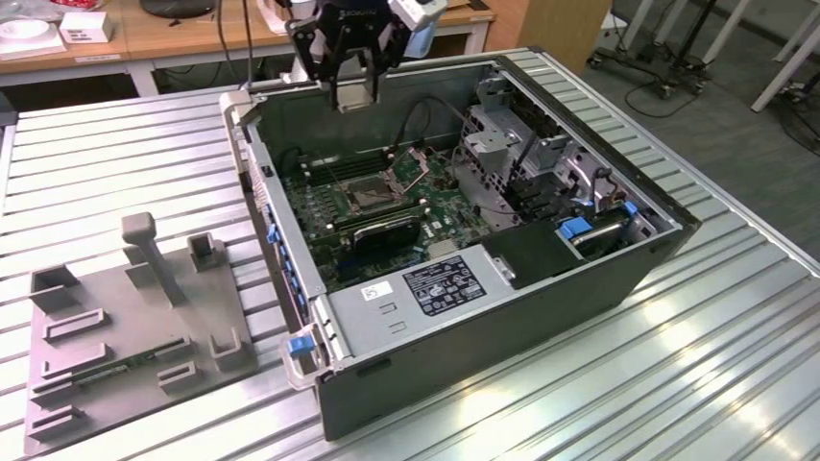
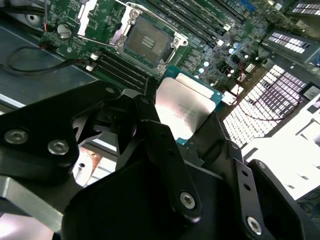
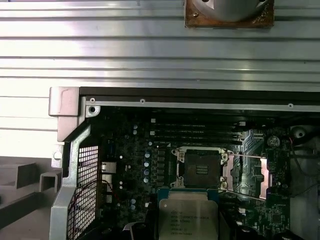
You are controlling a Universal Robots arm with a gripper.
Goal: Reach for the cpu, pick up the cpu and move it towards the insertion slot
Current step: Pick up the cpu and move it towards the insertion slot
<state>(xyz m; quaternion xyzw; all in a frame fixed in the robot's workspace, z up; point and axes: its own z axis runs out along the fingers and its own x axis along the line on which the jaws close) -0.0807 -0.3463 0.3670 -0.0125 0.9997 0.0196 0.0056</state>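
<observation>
While the gripper (image 2: pixel 187 125) held the cpu (image 2: pixel 184 106) tight between its fingers, it hung above the insertion slot (image 2: pixel 147 42) inside the computer case (image 1: pixel 539 288).

My arm hangs above the far end of the scene in the exterior view, wrist pointing straight down. My gripper (image 1: pixel 355 94) has its black fingers (image 2: pixel 165 150) closed on the cpu (image 2: pixel 186 107), holding it by its edges.
</observation>
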